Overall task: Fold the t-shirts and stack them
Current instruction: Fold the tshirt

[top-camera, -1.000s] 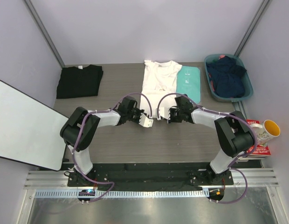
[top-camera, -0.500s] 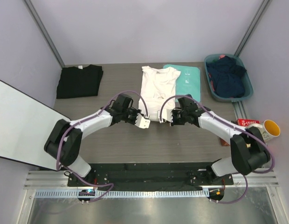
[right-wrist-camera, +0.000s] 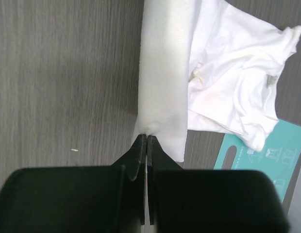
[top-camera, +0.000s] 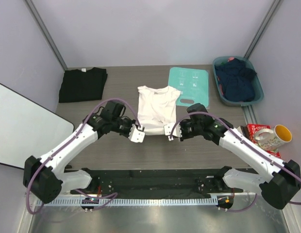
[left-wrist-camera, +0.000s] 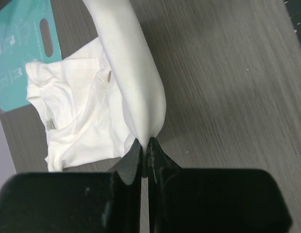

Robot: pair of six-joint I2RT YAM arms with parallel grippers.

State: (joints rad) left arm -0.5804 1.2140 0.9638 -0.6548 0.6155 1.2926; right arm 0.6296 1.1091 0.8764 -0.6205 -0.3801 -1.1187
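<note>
**Scene from above and from both wrists, largest item first.** The grey wood-grain table (top-camera: 119,97) fills the middle of the cell. A large white panel (top-camera: 24,131) juts in over its left edge.

The white t-shirt (top-camera: 157,107) lies near the table's centre with its collar toward the far side. Its far right sleeve reaches the left edge of the teal board (top-camera: 192,85). The shirt's near hem is raised off the table and stretched between the two grippers. In both wrist views that hem shows as a smooth white band running away from the fingertips, while the crumpled collar end (left-wrist-camera: 77,116) (right-wrist-camera: 228,77) rests on the wood beyond.

The black t-shirt (top-camera: 82,84) lies folded flat at the far left corner, well apart from the white one.

At the far right stands a blue basket (top-camera: 242,102) holding dark clothing (top-camera: 236,77). A mug with a yellow inside (top-camera: 274,137) sits by the right edge.

The left gripper (top-camera: 137,134) (left-wrist-camera: 144,145) is pinched tight on the hem's near left corner, with the fabric bunched between its closed jaws. The right gripper (top-camera: 169,133) (right-wrist-camera: 139,141) is closed the same way on the near right corner. The two grippers are level with each other, just beside the shirt's near edge.
</note>
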